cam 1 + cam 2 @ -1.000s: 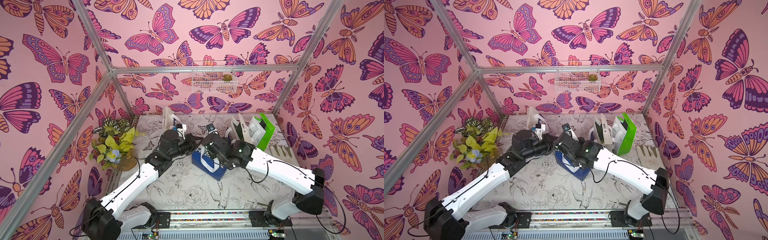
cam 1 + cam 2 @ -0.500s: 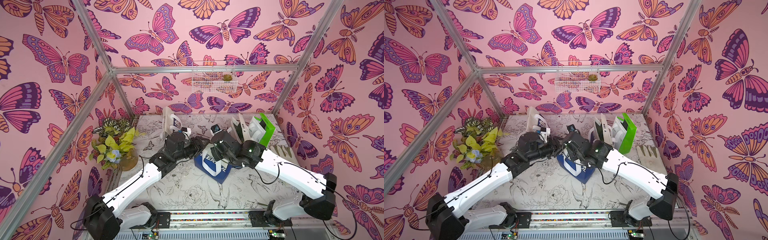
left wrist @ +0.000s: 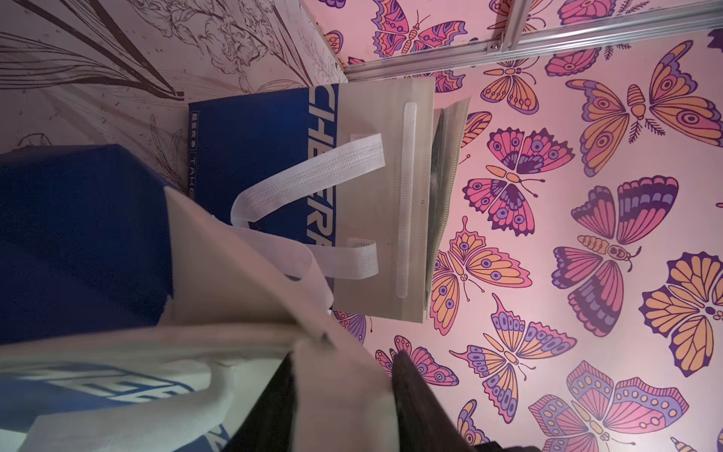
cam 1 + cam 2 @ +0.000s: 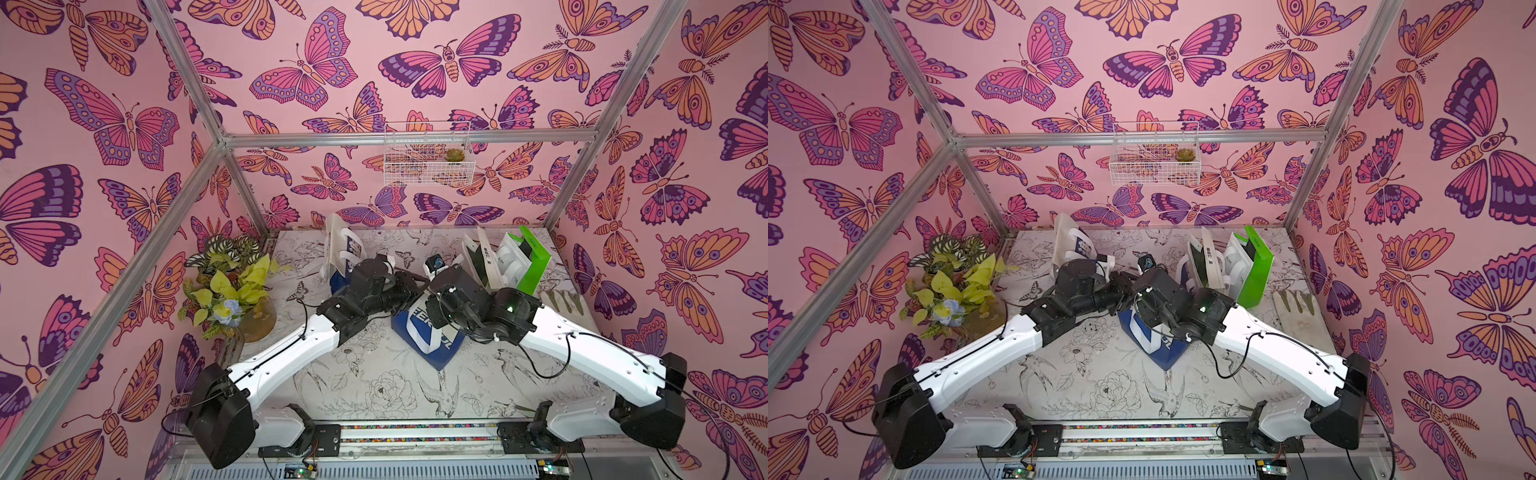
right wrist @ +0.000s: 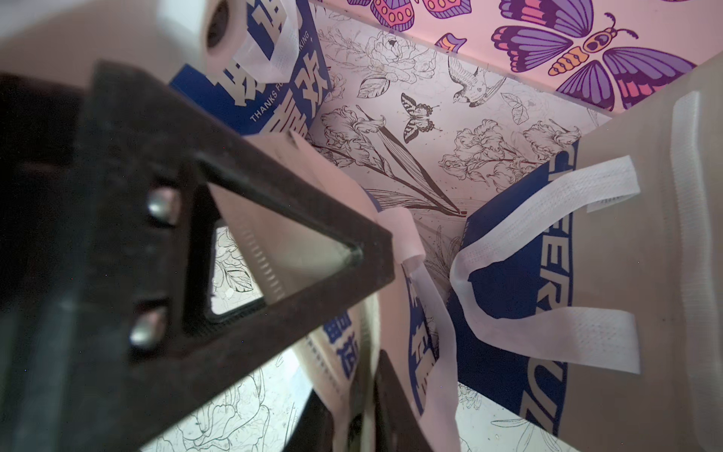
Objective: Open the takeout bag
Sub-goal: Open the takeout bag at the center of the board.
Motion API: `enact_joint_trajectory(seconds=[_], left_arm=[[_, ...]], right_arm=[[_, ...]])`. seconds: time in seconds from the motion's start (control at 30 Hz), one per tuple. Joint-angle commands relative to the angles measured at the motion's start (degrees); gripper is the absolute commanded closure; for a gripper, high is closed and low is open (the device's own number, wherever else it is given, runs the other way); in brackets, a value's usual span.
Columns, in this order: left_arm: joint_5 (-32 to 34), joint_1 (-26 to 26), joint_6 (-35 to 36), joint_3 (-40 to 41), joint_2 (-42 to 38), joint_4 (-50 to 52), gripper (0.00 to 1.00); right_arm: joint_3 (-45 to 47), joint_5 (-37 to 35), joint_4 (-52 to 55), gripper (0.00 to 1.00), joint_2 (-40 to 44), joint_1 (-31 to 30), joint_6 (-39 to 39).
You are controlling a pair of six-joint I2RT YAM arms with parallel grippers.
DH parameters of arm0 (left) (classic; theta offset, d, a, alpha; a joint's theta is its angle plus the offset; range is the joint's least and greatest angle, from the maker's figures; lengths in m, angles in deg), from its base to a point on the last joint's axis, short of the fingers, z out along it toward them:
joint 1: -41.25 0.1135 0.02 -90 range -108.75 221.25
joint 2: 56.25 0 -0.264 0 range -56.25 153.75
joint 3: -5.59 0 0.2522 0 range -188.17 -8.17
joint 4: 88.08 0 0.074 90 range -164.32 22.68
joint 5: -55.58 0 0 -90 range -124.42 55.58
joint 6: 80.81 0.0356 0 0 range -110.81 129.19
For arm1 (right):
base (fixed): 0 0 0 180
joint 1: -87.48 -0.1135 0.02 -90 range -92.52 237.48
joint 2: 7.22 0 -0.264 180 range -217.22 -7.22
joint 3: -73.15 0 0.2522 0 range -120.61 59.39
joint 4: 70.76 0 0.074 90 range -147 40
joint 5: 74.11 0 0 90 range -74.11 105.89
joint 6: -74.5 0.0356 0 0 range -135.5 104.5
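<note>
Bag-opening setup, read left to right. Plant (image 4: 224, 291) stands at far left of table (image 4: 374, 395), clear of the work. Spare bag (image 4: 345, 249) stands at the back, just behind the left arm.

Left gripper (image 4: 415, 284) comes at the top of the bag (image 4: 428, 340) from the left. The bag sits approx. mid-table, betw. the two wrists in both top views. In the left wrist view, the bag's pale top edge lies betw. the dark fingers (image 3: 414, 395). Whether they press it or merely straddle it cannot be told.

Right gripper (image 5: 385, 305) meets the same top edge from the opposite side. In the right wrist view, fabric and a strap (image 5: 438, 332) pass betw. its fingers (image 5: 274, 235), which stand somewhat apart. Firm pinch or loose, cannot tell.

Further right, a stack of bags (image 4: 507, 262), incl. a green one, leans at the back. Glove (image 4: 561, 303) lies flat near the right wall.

Handling (judgement): the bag looks like thin non-woven cloth, i.e. light, soft and floppy, neither fragile nor slippery. Its walls prob. collapse w/o support. A neighbouring bag shows a white closure strip (image 3: 405, 195) along its flap, so the mouth may resist, then give suddenly.

- **Best hold:** each top panel near its middle, just below the edge, one gripper per side, pulled apart sideways.
- **Poor hold:** the straps, which would lift the whole light bag rather than spread the mouth.
</note>
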Motion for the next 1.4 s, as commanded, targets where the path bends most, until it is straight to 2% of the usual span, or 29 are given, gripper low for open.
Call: enact_joint_trajectory(seconds=[0.0,0.03,0.17,0.3,0.5,0.53,0.63,0.73,0.9,1.1,1.17,1.27,1.37], left_arm=[[-0.17,-0.29,0.46,-1.47,1.07,-1.29,0.80],[0.08,-0.27,0.53,-1.66,1.29,-1.29,0.85],[-0.53,-0.27,0.89,-2.78,2.62,-1.46,0.87],[-1.62,-0.27,0.71,-3.09,3.11,-1.97,1.00],[-0.10,-0.10,2.71,-2.27,0.29,2.20,1.00],[-0.20,-0.10,2.51,-1.77,-0.09,2.22,0.97],[-0.93,-0.46,1.87,-1.07,0.09,1.66,0.77],[-1.75,-1.27,1.42,-1.27,1.14,0.85,0.75],[-2.32,-2.19,0.61,-1.66,2.52,-0.91,0.77],[-3.15,-2.47,0.16,-2.71,3.36,-1.78,1.00],[-3.43,-2.41,0.15,-3.38,3.35,-1.75,1.00],[-3.58,-2.42,-0.23,-4.14,3.28,-1.64,1.00],[-3.83,-2.47,-1.44,-4.24,2.87,-1.72,1.00]], right_arm=[[0.37,-1.57,0.95,0.69,2.14,0.04,1.32],[0.42,-2.25,1.45,0.66,2.65,0.04,1.53],[0.80,-4.93,4.10,0.56,5.85,0.08,2.16],[1.54,-7.36,6.55,0.49,8.64,0.04,3.37],[3.01,-7.74,8.61,0.47,10.39,0.10,5.17],[3.15,-7.22,8.44,0.47,10.31,0.16,5.33],[3.38,-6.43,7.99,0.48,10.06,0.17,5.80],[2.97,-6.26,8.04,0.49,9.69,0.17,6.30],[2.34,-7.27,9.22,0.50,9.18,0.17,7.18],[1.72,-7.08,9.38,0.50,9.17,0.11,6.24],[1.71,-7.08,8.60,0.47,9.46,-0.68,4.91],[1.10,-11.22,8.26,0.41,8.97,-3.61,3.09],[-0.59,-15.63,9.38,0.31,6.18,-6.45,2.37]])
